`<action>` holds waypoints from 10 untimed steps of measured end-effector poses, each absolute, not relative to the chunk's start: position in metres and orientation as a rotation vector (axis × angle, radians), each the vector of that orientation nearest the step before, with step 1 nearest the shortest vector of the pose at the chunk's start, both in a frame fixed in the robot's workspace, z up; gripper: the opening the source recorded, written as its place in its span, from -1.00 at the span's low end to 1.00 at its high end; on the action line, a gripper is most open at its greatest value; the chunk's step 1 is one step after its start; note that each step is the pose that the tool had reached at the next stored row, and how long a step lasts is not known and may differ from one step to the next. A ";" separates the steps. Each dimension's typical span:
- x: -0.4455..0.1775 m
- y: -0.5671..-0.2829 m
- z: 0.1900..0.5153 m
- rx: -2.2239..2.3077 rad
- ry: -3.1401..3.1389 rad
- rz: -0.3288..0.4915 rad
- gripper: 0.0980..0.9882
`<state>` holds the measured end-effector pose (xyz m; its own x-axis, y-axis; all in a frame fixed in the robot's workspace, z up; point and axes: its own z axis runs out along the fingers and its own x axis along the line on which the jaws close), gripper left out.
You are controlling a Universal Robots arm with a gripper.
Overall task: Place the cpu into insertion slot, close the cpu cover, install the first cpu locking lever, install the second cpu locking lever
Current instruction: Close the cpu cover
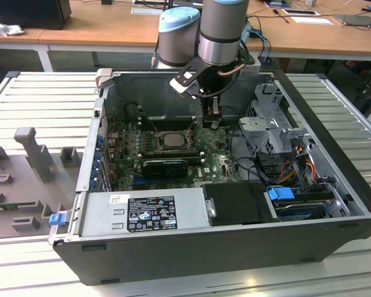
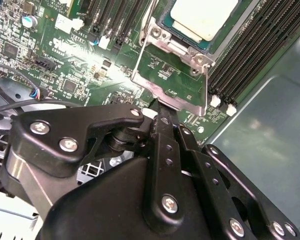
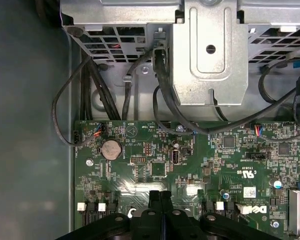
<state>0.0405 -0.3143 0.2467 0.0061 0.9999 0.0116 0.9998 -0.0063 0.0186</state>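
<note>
The cpu (image 2: pixel 205 17) lies flat in its socket on the green motherboard, pale metal top up; it also shows in the exterior view as the cpu (image 1: pixel 171 139) at the middle of the board. The cpu cover (image 2: pixel 170 65), a silvery frame with a square opening, stands swung open off the socket toward my gripper. My gripper (image 2: pixel 162 107) is shut, its tips against the cover's free edge; I cannot tell whether they pinch it. The shut fingers (image 3: pixel 155 200) show in the first wrist view. In the exterior view the gripper (image 1: pixel 213 120) hangs inside the case, to the right of the socket.
Black memory slots (image 2: pixel 250 55) run beside the socket. A metal drive cage (image 3: pixel 210 50) with black cables (image 3: pixel 90 85) stands past the board's edge, near a coin battery (image 3: pixel 110 148). The power supply (image 1: pixel 154 210) fills the case front. A grey fixture (image 1: pixel 31 148) sits on the table at the exterior view's left.
</note>
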 end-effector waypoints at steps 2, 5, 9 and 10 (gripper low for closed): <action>0.040 -0.314 0.247 2.225 2.211 0.033 -0.98; 0.037 -0.314 0.247 2.225 2.211 0.033 -0.98; 0.031 -0.314 0.247 2.225 2.211 0.034 -0.98; 0.030 -0.314 0.247 2.225 2.211 0.034 -0.98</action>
